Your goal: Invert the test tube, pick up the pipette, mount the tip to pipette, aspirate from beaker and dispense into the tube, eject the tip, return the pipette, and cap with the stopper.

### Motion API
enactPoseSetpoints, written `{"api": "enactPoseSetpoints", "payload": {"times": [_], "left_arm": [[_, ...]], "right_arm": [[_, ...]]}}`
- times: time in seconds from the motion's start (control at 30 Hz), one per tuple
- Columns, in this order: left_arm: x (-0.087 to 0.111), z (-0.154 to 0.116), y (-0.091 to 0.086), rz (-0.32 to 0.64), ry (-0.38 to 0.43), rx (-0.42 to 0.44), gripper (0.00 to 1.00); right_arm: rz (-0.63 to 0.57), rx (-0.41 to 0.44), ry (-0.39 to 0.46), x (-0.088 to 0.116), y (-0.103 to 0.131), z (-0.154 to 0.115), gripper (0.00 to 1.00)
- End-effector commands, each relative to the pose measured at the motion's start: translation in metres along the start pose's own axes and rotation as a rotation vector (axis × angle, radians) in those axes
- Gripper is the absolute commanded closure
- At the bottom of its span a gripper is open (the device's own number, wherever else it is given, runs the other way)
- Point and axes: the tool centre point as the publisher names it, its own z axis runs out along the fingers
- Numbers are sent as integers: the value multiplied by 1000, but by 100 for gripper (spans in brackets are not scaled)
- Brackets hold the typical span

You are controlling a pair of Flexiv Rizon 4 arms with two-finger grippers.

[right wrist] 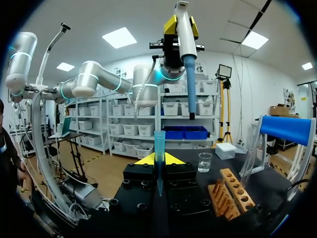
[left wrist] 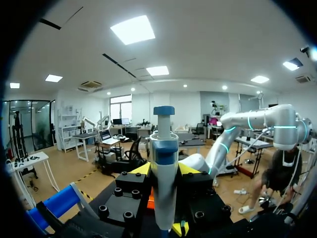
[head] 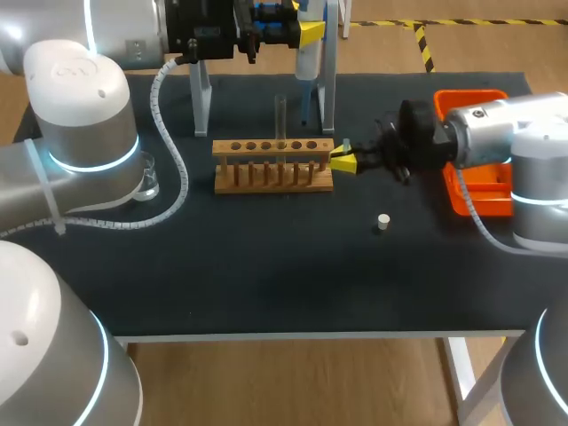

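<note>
Tools. Right tool (right wrist: pixel 159 159) pinches the tip (right wrist: pixel 159 144) upright off the rack's (head: pixel 273 165) right end; left tool (left wrist: pixel 164 171) clamps the pipette (right wrist: pixel 184 39) above the counter's (head: pixel 266 266) back edge. Best: align nozzle over tip, press straight.

Beaker (head: pixel 149 182) at left mostly hidden behind left arm (head: pixel 84 124), orange tray (head: pixel 463 193) at right partly covered by right arm (head: pixel 497 133), pipette (head: pixel 307 62) upper end concealed by left tool (head: pixel 311 35), tip (right wrist: pixel 159 148) visible in head view

**Pipette up, tip by rack**

White-and-blue pipette (right wrist: pixel 183 34) hangs nozzle-down, far side. Blue tip (right wrist: pixel 159 148) stands upright just right of the wooden rack (head: pixel 273 166), which holds one clear test tube (head: pixel 280 117). White stopper (head: pixel 383 222) lies nearer, right; glass beaker (right wrist: pixel 204 161) sits left.
</note>
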Motion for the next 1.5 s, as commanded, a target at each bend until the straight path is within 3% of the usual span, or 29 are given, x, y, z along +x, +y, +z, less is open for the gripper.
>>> {"api": "enactPoseSetpoints", "payload": {"times": [0.03, 0.6, 1.5], "left_arm": [[0, -1, 0, 0, 1, 1, 100], [0, -1, 0, 0, 1, 1, 100], [0, -1, 0, 0, 1, 1, 100]], "right_arm": [[1, -3, 9, -8, -3, 9, 100], [6, -6, 20, -16, -7, 32, 100], [-1, -20, -85, -32, -10, 49, 100]]}}
